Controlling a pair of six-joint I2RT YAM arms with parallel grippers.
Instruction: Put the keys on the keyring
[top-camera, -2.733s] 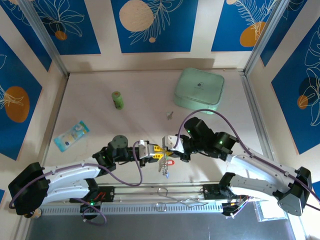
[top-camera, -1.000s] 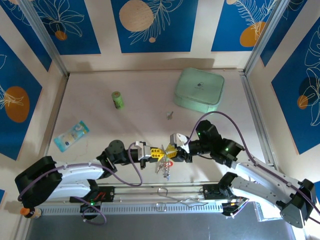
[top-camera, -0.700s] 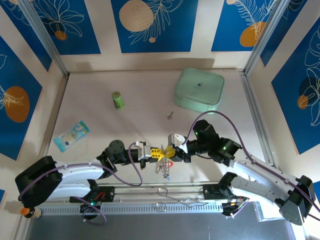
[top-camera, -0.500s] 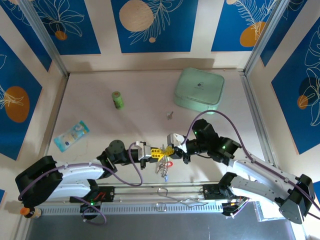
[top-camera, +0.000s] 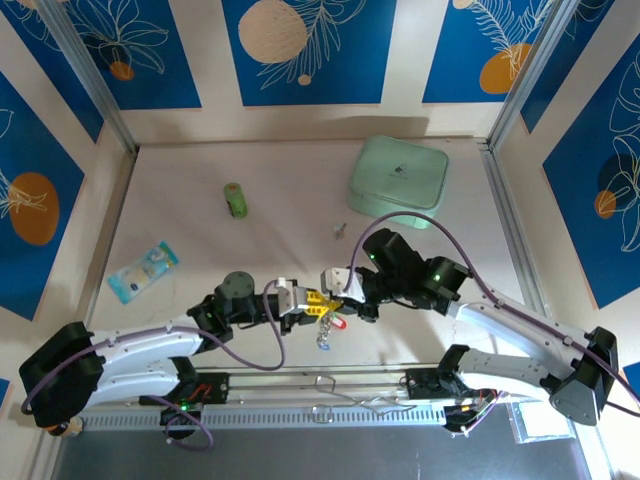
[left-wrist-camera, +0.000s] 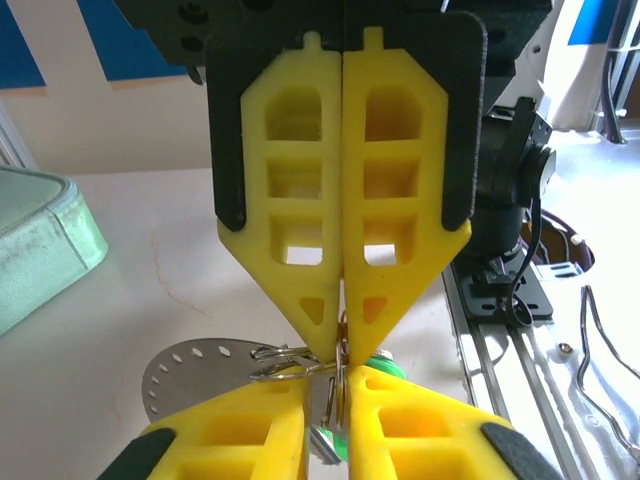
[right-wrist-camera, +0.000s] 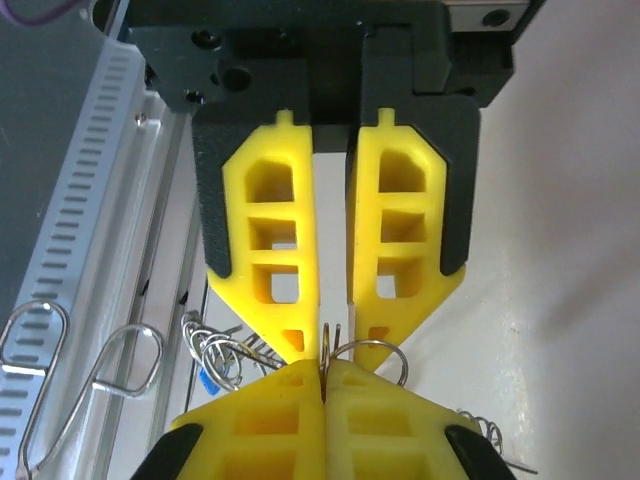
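Low over the table's front middle, my two grippers meet tip to tip. The keyring (top-camera: 322, 306) stands edge-on between them, its silvery wire (right-wrist-camera: 327, 338) rising from my right gripper (right-wrist-camera: 323, 368), which is shut on it. My left gripper (left-wrist-camera: 340, 385) has its jaws a narrow gap apart, with the ring's wire (left-wrist-camera: 340, 350) standing in that gap. Several keys (top-camera: 326, 334) dangle below, among them a red tag (top-camera: 341, 322), green tags (left-wrist-camera: 385, 362) and a blue one (right-wrist-camera: 205, 380). One plain silver key (top-camera: 340, 229) lies alone farther back.
A mint-green box (top-camera: 398, 180) sits at the back right, a green bottle (top-camera: 235, 200) at the back left, and a blue-white packet (top-camera: 143, 270) at the left. A metal rail (top-camera: 320, 410) with wire hooks (right-wrist-camera: 90, 380) runs along the near edge.
My right gripper has closed on the keyring. My left jaws have closed slightly. Both grippers and the hanging keys have barely moved.
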